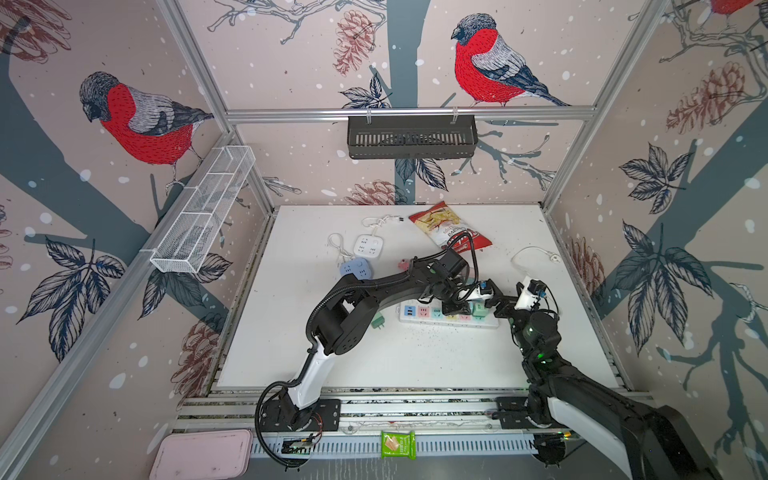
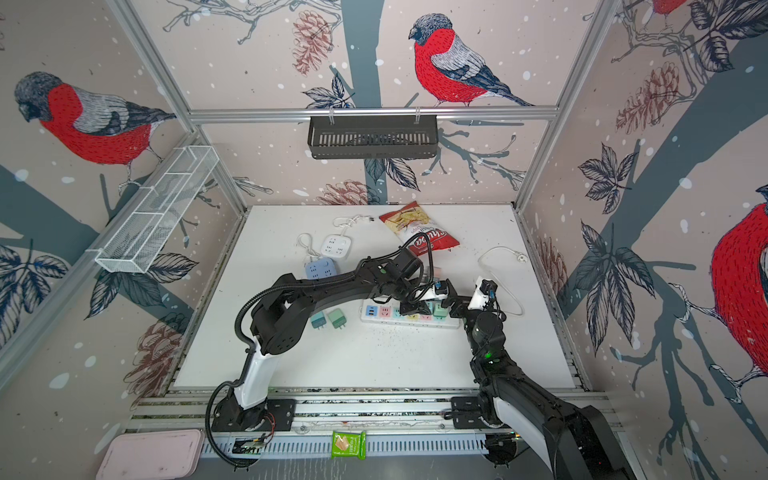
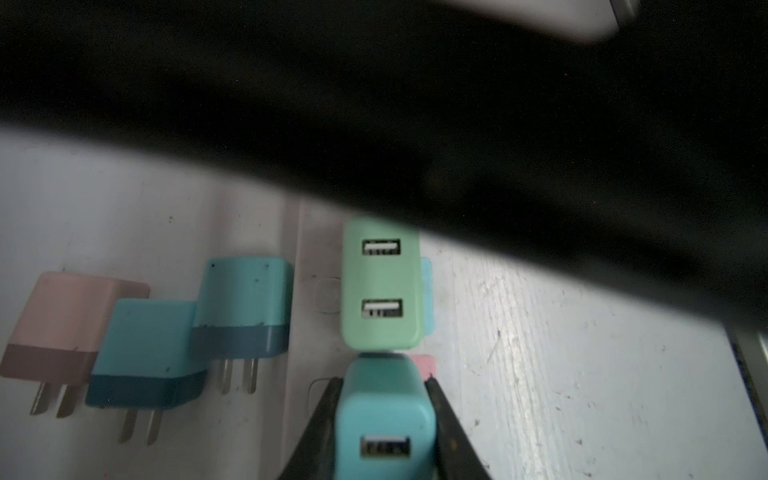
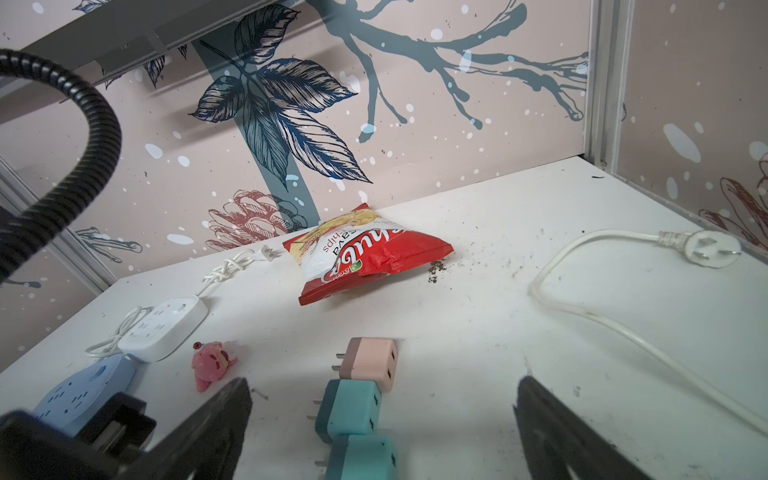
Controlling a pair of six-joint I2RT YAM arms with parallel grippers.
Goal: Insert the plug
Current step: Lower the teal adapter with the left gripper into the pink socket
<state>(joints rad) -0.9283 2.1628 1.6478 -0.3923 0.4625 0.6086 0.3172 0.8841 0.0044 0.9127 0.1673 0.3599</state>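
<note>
Left gripper (image 3: pixel 383 380): clamped on the teal plug (image 3: pixel 386 415).
Teal plug: held at the power strip (image 1: pixel 432 321), touching the mint plug (image 3: pixel 380 286) seated there.
Right gripper (image 4: pixel 384 388): spread wide, nothing held.

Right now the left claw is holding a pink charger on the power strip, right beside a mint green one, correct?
Not quite. The left claw holds a teal charger, not a pink one; the left wrist view shows it. It is on the power strip, beside the mint green charger.
</note>
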